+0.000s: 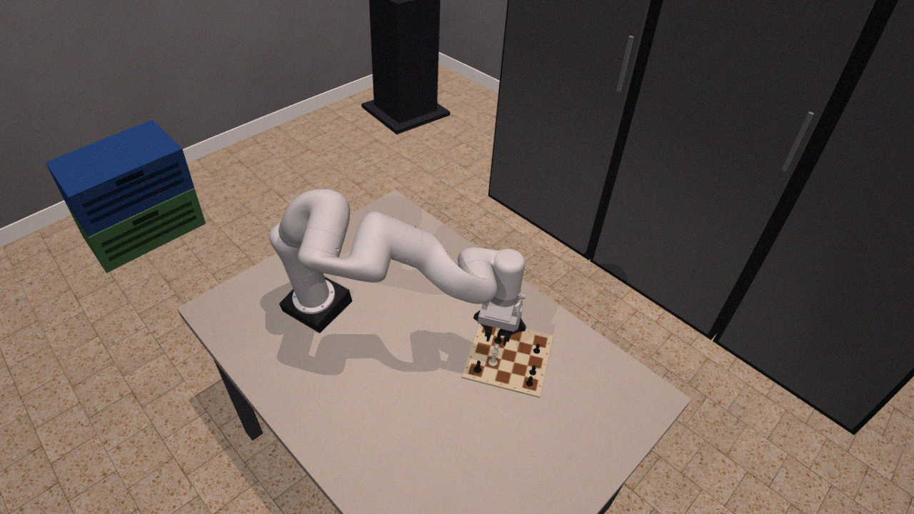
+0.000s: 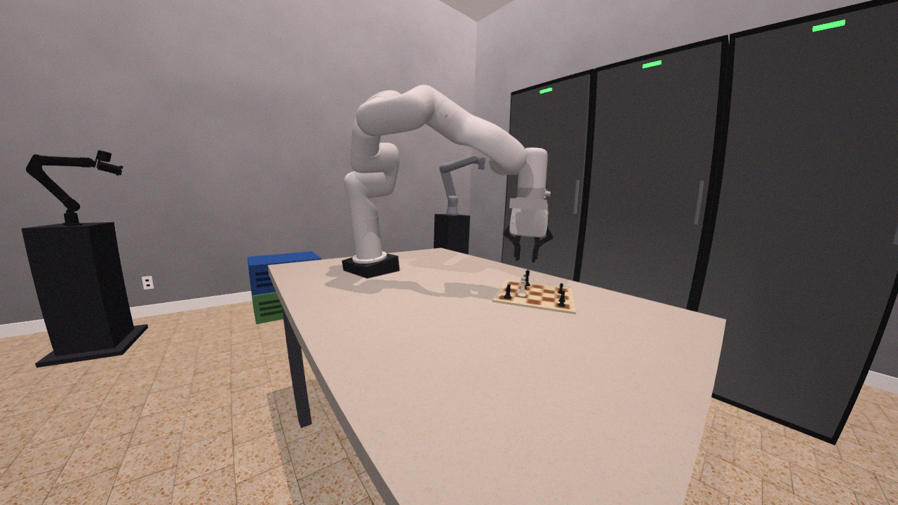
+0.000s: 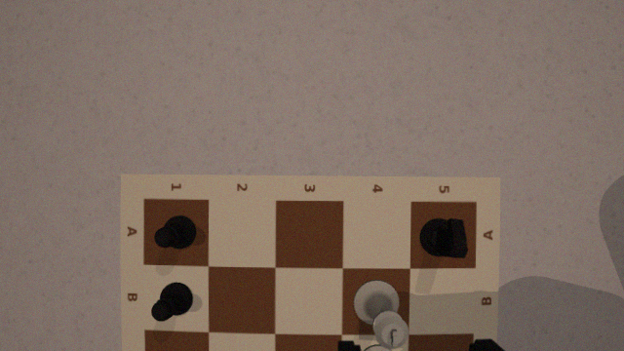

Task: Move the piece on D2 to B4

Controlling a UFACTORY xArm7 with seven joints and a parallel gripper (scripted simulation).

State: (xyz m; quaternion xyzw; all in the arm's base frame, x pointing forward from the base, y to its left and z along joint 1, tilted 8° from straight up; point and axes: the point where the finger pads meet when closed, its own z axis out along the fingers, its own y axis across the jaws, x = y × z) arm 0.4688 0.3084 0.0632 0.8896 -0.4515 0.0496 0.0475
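Observation:
The small chessboard [image 1: 508, 360] lies on the table's right part. A white piece [image 3: 382, 312] stands upright on the dark square B4, with its base inside the square; it also shows in the top view [image 1: 493, 355] and the exterior view [image 2: 522, 285]. My gripper [image 2: 527, 251] hangs open and empty well above that piece, clear of it. In the wrist view only its two dark fingertips show at the bottom edge [image 3: 416, 347], either side of the piece's top.
Black pieces stand on A1 [image 3: 175, 232], B1 [image 3: 172, 300] and A5 [image 3: 444, 237]; more black pieces stand on the rows hidden from the wrist view [image 1: 532, 370]. Dark cabinets [image 1: 702, 159] stand beyond the table's right side.

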